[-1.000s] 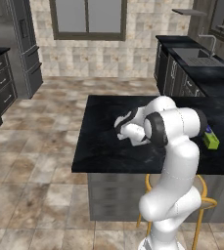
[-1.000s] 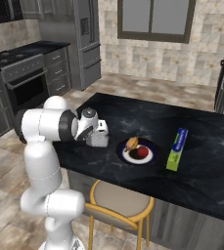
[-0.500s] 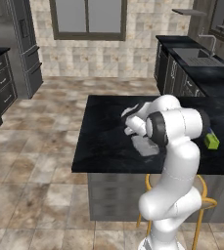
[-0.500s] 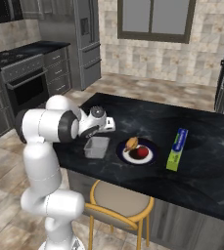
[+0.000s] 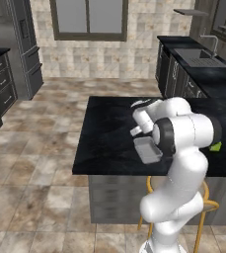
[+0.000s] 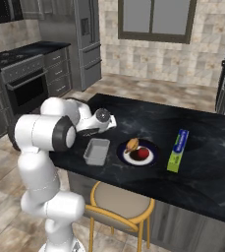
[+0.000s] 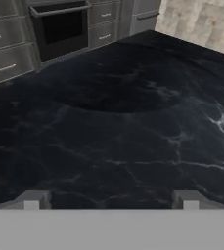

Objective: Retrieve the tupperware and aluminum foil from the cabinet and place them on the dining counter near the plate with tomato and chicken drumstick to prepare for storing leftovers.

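Note:
The translucent grey tupperware [image 6: 97,151] [image 5: 148,149] lies flat on the black dining counter [image 6: 148,123] [image 7: 123,122], just left of the plate [image 6: 148,160]. On the plate sit the red tomato [image 6: 142,153] and the brownish chicken drumstick [image 6: 132,144]. Right of the plate lies the dark blue aluminum foil box [image 6: 178,150], whose lime-green end [image 5: 215,146] peeks past my arm. My gripper [image 6: 109,123] [image 5: 136,131] [image 7: 109,200] hangs open just above and behind the tupperware, holding nothing. Bare counter lies under the fingertips [image 7: 33,200]. The cabinet is out of view.
A yellow-framed stool [image 6: 119,206] stands at the counter's near edge below the plate. An oven with drawers [image 6: 25,83] [image 7: 59,29] lines the left wall, with a fridge [image 6: 84,39] beyond. A sink counter [image 5: 198,59] runs along the far right.
The gripper has opened and let go of the tupperware, which now rests on the counter beside the plate. The hand has lifted slightly away from it.

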### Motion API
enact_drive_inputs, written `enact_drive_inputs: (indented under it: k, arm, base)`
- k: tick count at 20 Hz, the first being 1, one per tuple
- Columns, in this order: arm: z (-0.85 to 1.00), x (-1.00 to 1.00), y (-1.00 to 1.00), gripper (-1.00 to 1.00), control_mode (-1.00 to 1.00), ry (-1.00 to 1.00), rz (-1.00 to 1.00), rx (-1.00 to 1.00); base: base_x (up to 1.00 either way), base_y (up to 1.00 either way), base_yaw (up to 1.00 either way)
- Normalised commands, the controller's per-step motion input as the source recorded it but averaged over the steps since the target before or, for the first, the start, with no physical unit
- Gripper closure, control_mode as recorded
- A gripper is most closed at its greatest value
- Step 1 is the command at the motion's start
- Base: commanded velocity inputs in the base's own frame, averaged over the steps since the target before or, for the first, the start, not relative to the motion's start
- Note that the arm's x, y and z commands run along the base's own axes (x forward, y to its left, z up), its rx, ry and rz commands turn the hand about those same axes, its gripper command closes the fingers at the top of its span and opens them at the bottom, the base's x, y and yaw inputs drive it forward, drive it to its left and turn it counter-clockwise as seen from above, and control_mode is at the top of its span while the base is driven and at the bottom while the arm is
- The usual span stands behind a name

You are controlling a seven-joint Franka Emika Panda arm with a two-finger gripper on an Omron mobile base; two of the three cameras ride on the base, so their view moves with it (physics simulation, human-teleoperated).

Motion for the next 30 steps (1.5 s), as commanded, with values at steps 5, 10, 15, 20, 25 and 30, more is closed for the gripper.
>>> enact_drive_inputs:
  k: [5, 10, 15, 20, 25, 30]
  arm:
    - [0.57, -0.88, -0.05, -1.00, -1.00, 0.00, 0.13, 0.00]
    - [0.94, -0.59, -0.19, -1.00, -1.00, 0.13, 0.03, 0.00]
    - [1.00, -0.43, -0.35, -1.00, -1.00, 0.17, 0.00, 0.00]
    - [0.70, -0.89, -0.37, -1.00, -1.00, 0.01, 0.00, 0.00]
    - [0.00, -0.79, -0.39, -1.00, -1.00, -0.06, 0.03, 0.00]
    - [0.00, -0.66, -0.39, -1.00, -1.00, 0.00, 0.05, 0.00]
  base:
    - [0.00, 0.00, 0.00]
    - [0.00, 0.00, 0.00]
    - [0.00, 0.00, 0.00]
    - [0.00, 0.00, 0.00]
    - [0.00, 0.00, 0.00]
    - [0.00, 0.00, 0.00]
